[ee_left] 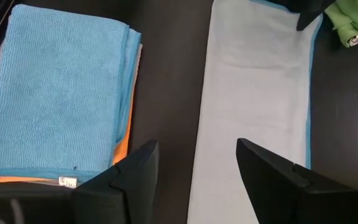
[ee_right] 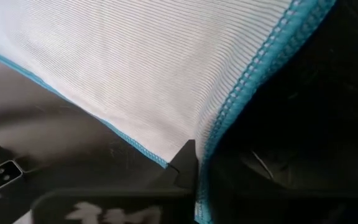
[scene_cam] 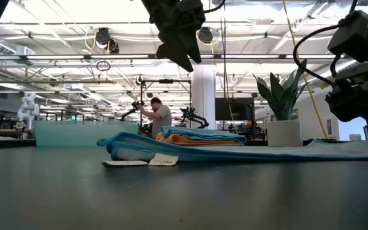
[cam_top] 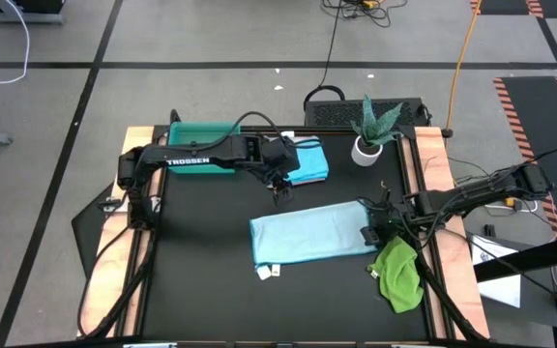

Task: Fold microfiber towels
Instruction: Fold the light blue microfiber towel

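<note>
Towels lie across the black surface (cam_top: 201,290). Nearest the front edge, toward the right front corner, we see the green towel (cam_top: 399,274) crumpled in a heap. Just behind it the pale blue towel (cam_top: 309,234) lies folded into a long strip across the middle, its white tag (cam_top: 267,273) toward the front. At that strip's right end sits the right gripper (cam_top: 369,233); its jaws are together, clamped on the towel's stitched blue hem, as we see close up in the right wrist view. Farther back, the left gripper (cam_top: 282,187) hangs above the surface between the strip and a folded stack, jaws apart and empty. The stack sits near the rear edge: the bright blue towel (ee_left: 55,93) on top, the yellow-orange towel (ee_left: 122,149) peeking out beneath it. On either side of it lie the teal tray (cam_top: 193,133) and a potted plant (cam_top: 371,130).
</note>
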